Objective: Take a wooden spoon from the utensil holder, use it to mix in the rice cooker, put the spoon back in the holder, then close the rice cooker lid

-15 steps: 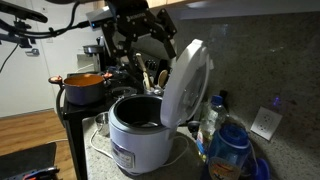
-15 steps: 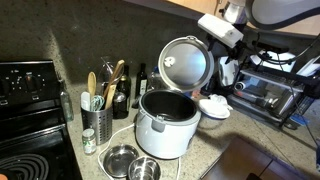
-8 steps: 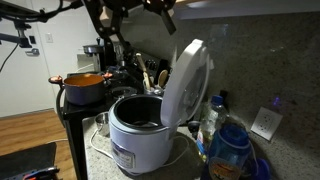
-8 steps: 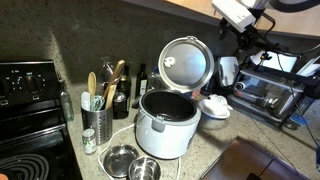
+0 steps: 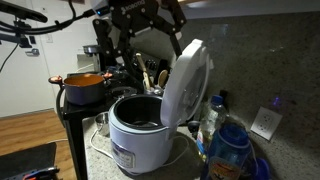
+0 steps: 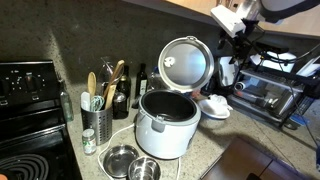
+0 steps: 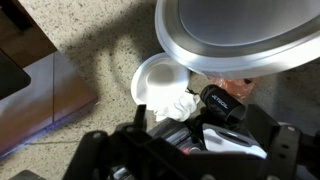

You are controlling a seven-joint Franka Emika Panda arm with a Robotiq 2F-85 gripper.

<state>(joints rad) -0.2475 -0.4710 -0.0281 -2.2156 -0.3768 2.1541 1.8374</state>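
Observation:
The rice cooker [image 5: 133, 138] [image 6: 164, 128] stands on the counter with its dark inner pot showing. The rice cooker lid [image 5: 186, 82] [image 6: 188, 62] stands open and upright; its rim fills the top of the wrist view [image 7: 240, 35]. The utensil holder [image 6: 97, 122] stands beside the cooker, with several wooden spoons [image 6: 111, 80] sticking up. In an exterior view it is mostly hidden behind the cooker [image 5: 150, 76]. My gripper [image 5: 150, 24] [image 6: 231, 16] [image 7: 190, 142] hangs beside the lid, open and empty.
A dark pot [image 5: 84, 84] sits on the stove. A white bowl with a cloth [image 6: 214, 106] [image 7: 160, 82] lies behind the cooker. Metal bowls [image 6: 130, 163] sit in front. A toaster oven [image 6: 270, 92] and bottles [image 5: 225, 140] stand nearby.
The arm rose, then came back down a little. It ends slightly higher than a second ago. The cooker, lid and utensils have not moved.

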